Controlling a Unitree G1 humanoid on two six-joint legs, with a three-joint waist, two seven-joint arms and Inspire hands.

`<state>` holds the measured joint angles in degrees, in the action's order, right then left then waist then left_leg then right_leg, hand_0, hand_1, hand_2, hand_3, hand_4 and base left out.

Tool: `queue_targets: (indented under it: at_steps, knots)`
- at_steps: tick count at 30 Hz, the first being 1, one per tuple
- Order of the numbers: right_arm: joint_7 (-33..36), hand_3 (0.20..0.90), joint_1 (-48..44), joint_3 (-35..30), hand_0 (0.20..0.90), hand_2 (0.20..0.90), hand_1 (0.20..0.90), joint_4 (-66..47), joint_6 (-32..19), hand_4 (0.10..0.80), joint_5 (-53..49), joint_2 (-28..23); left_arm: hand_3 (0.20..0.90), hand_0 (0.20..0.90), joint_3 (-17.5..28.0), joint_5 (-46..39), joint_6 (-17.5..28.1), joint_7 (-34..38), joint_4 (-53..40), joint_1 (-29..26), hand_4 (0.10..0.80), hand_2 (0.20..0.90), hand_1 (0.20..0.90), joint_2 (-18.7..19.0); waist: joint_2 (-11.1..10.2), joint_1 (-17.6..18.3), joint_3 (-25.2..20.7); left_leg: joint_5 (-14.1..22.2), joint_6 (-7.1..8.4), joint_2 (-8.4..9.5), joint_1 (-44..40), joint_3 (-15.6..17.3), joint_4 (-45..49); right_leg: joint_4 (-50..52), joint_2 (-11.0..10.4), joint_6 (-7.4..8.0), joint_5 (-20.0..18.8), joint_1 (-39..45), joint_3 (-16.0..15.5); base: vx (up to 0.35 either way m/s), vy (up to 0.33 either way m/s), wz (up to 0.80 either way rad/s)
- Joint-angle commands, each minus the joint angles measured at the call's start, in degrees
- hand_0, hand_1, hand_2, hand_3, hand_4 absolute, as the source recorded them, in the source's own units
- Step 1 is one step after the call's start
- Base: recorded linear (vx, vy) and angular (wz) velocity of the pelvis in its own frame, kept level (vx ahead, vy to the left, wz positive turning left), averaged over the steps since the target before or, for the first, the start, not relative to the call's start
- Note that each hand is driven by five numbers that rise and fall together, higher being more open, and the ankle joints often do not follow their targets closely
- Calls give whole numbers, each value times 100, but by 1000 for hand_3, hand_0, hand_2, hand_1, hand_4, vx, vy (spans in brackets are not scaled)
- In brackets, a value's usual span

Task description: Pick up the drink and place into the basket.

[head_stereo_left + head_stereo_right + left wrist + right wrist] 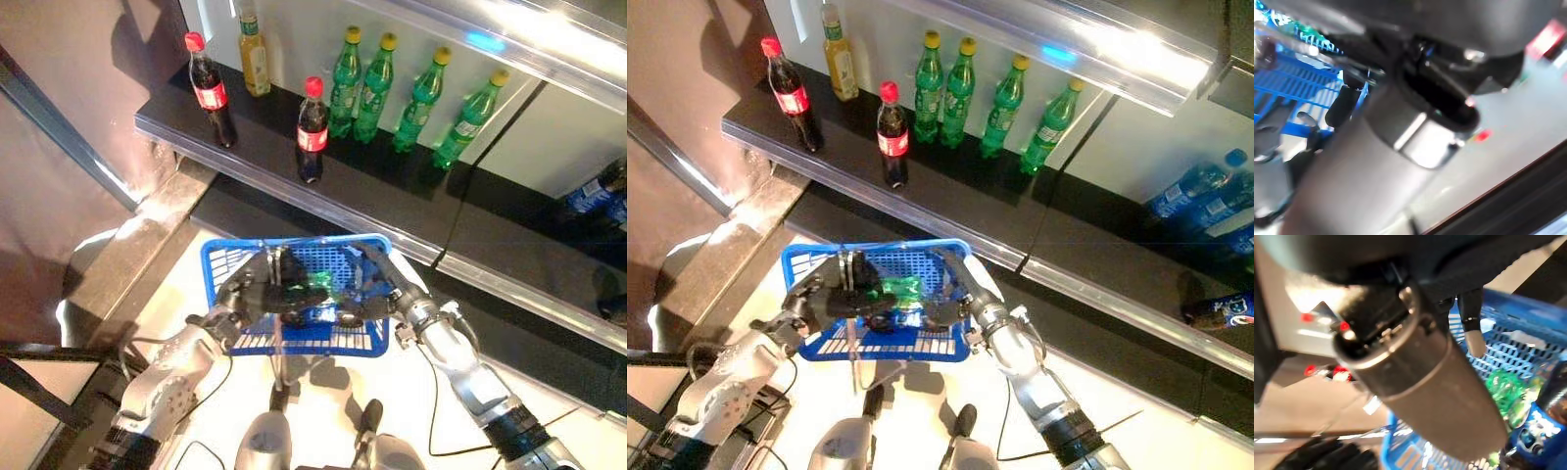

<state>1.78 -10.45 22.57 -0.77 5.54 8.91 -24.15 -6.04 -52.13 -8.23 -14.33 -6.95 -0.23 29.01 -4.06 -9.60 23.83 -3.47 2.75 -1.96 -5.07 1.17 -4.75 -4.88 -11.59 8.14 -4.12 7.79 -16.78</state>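
My left hand (245, 294) is shut on the thin wire handles (278, 262) of the blue basket (294, 348) and holds it raised in front of me. A green drink bottle (315, 282) lies inside the basket; it also shows in the right wrist view (1506, 394). My right hand (384, 289) reaches into the basket from the right, just beside the green bottle. Its white-tipped thumb (1474, 340) stands straight and apart from the bottle, so the hand looks open.
A black shelf (245, 162) runs ahead of the basket. On it stand cola bottles (312, 127), a yellow drink (255, 54) and green bottles (392, 93). Blue bottles (598, 196) stand on the same shelf at the right.
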Motion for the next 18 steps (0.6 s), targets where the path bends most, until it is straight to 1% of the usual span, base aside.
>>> queue_targets:
  at_steps: [1,5,6,9,13,18]
  knots:
    - [158,900,400,30,900,900,900,20,-214,800,169,-169,200,300,896,-1169,1844,-741,-2066,-888,100,300,300,-600,54,-152,-1945,403,318,-415,-221,113,-25,211,-412,330,220,182,-198,0,0,0]
    - [176,900,384,19,900,900,900,-56,-159,800,102,-232,200,300,917,-1099,1881,-457,-2151,-865,100,300,300,-572,49,-174,-1922,393,320,-413,-213,77,-25,208,-409,327,215,184,-211,0,0,0]
    - [201,900,373,26,900,900,900,-114,-122,800,38,-260,200,300,911,-1008,1920,-293,-2167,-870,100,300,300,-555,48,-171,-1911,390,313,-414,-215,77,-25,209,-404,320,217,186,-204,0,0,0]
    - [247,900,373,13,900,900,900,-136,-149,800,-37,-270,200,300,896,-909,1957,-143,-2153,-879,100,300,300,-532,50,-164,-1898,390,312,-415,-218,75,-25,216,-400,319,218,181,-197,0,0,0]
    - [547,900,533,-125,900,900,900,-242,-381,800,-381,-214,200,300,979,-561,2087,246,-2057,-810,100,300,300,-486,62,-111,-1890,381,313,-422,-205,84,-25,235,-393,328,228,152,-141,0,0,0]
    - [779,900,757,-328,900,900,900,-171,-615,800,-599,-49,200,300,1166,-454,2181,420,-1895,-636,100,300,300,-442,93,-39,-1906,385,305,-421,-209,116,-25,233,-386,332,230,133,-87,0,0,0]
